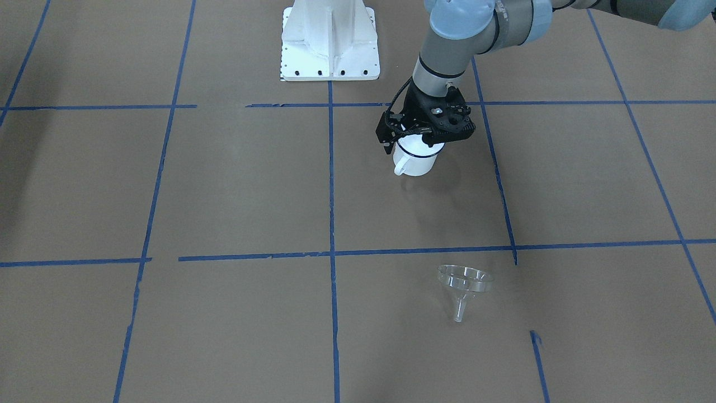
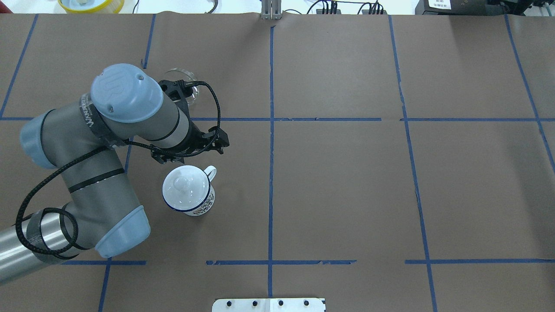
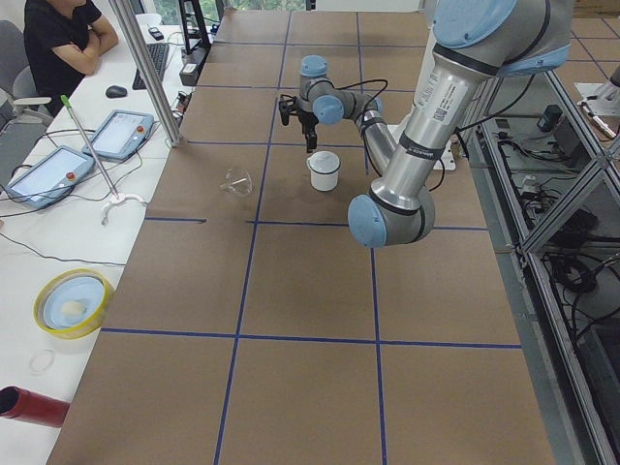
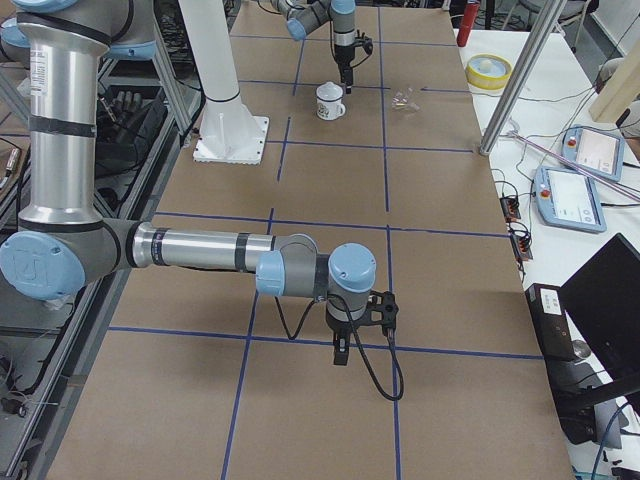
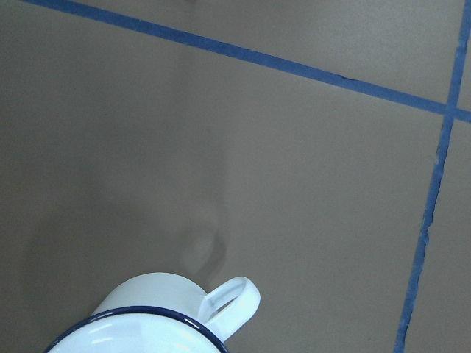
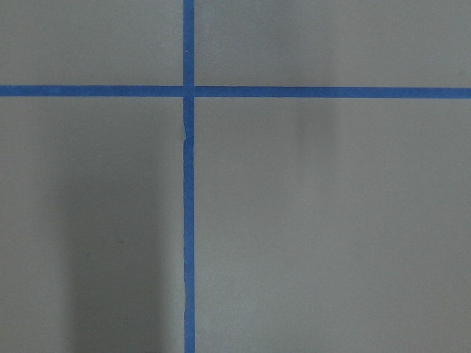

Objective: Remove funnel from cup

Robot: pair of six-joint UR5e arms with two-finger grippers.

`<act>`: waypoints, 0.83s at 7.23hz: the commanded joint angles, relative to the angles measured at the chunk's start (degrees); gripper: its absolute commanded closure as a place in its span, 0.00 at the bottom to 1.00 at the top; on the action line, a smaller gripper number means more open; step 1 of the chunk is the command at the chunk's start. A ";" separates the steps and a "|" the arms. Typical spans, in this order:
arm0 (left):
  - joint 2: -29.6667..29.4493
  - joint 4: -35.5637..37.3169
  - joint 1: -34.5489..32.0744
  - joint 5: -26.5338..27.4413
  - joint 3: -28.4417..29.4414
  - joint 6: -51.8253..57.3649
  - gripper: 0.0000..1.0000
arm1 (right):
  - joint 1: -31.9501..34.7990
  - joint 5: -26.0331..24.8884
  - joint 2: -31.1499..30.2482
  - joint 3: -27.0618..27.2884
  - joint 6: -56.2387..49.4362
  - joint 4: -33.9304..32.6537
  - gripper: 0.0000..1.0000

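While the funnel [image 1: 464,280] lies well apart, left gripper [image 3: 311,143] hangs above cup [image 1: 417,159] — opening unseen.

The overhead camera looked forward and down from behind the robot, and the front-facing one faced it steeply from across the table [image 1: 224,196]; both took in the cup [image 1: 417,162] and the funnel [image 1: 464,282]. The two side cameras looked along the table from opposite ends, farther off, sharing that same pair. The left wrist camera sat close above the cup's handle, the right one close over crossed blue tape lines [image 6: 188,220]
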 commanded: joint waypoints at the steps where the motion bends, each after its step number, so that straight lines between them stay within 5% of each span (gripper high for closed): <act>1: 0.56 -0.10 -7.27 -0.76 -1.00 10.74 0.00 | 0.00 0.00 0.00 0.00 0.00 0.00 0.00; 4: 5.11 -0.37 -16.41 -2.07 -3.20 27.50 0.00 | 0.00 0.00 0.00 0.00 0.00 0.00 0.00; 6: 10.20 -1.41 -28.25 -10.13 1.51 45.59 0.00 | 0.00 0.00 0.00 0.00 0.00 0.00 0.00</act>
